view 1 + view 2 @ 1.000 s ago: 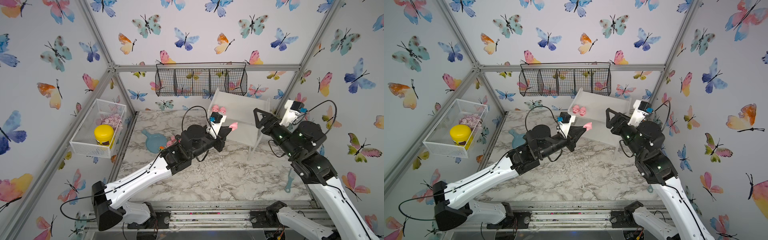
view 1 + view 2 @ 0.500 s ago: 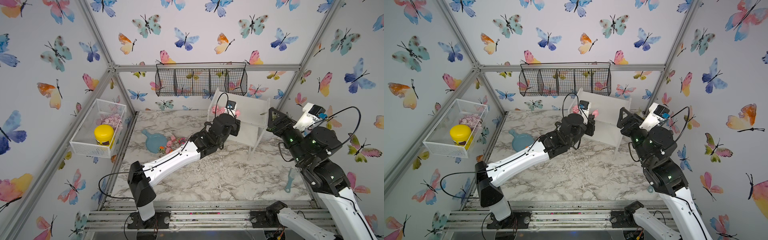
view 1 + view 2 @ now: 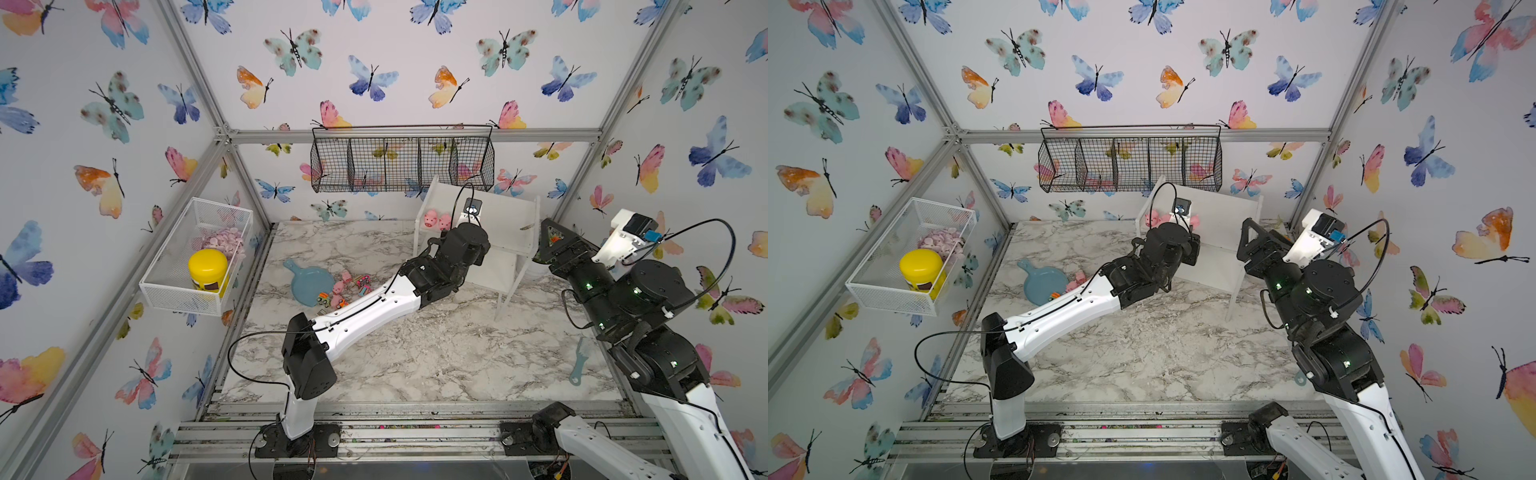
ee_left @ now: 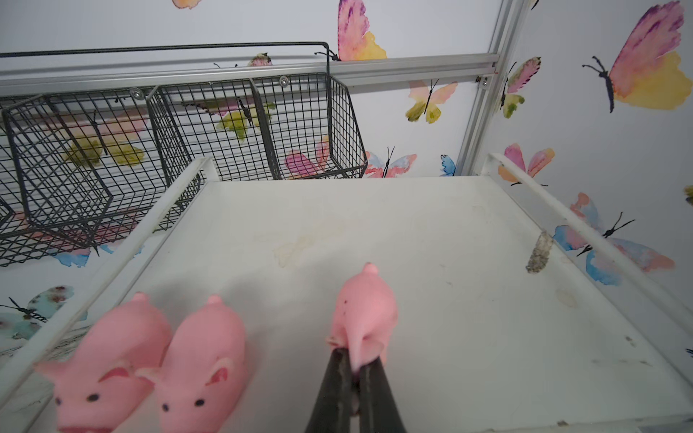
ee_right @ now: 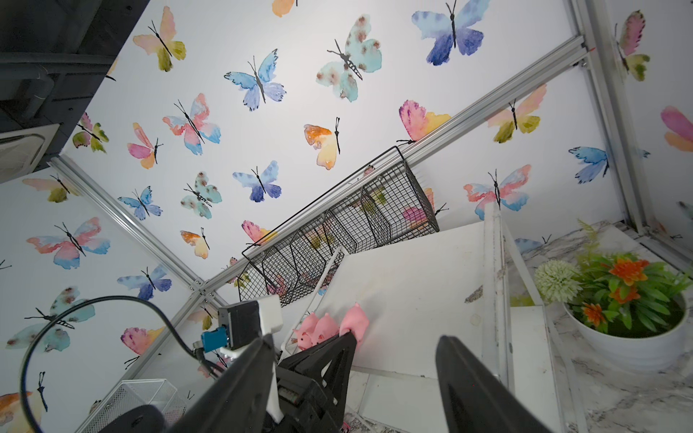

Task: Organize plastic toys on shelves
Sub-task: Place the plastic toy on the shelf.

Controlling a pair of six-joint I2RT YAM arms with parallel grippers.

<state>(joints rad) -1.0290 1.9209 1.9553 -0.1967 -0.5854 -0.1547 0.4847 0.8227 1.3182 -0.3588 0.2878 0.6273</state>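
The white shelves (image 3: 509, 216) stand at the back right of the marble table. Two pink pigs (image 4: 112, 356) (image 4: 204, 360) sit side by side at the top board's left end, also seen as pigs (image 3: 436, 219) in a top view. My left gripper (image 4: 356, 365) is shut on a third pig (image 4: 365, 311) by its head, right beside them. I cannot tell if it touches the board. More pigs and toy trucks (image 3: 343, 289) lie in a heap on the table. My right gripper (image 3: 555, 239) hangs open and holds nothing, just right of the shelves.
A blue pan (image 3: 309, 284) lies beside the heap. A black wire basket (image 3: 401, 164) hangs on the back wall just above the shelves. A white mesh basket (image 3: 195, 257) with a yellow-lidded jar (image 3: 208, 268) hangs on the left wall. A potted plant (image 5: 626, 300) stands to the right of the shelves.
My left arm has stretched from the front of the shelves to the top board, carrying the pig with it. My right arm has drawn back to the right, away from the shelves' front.
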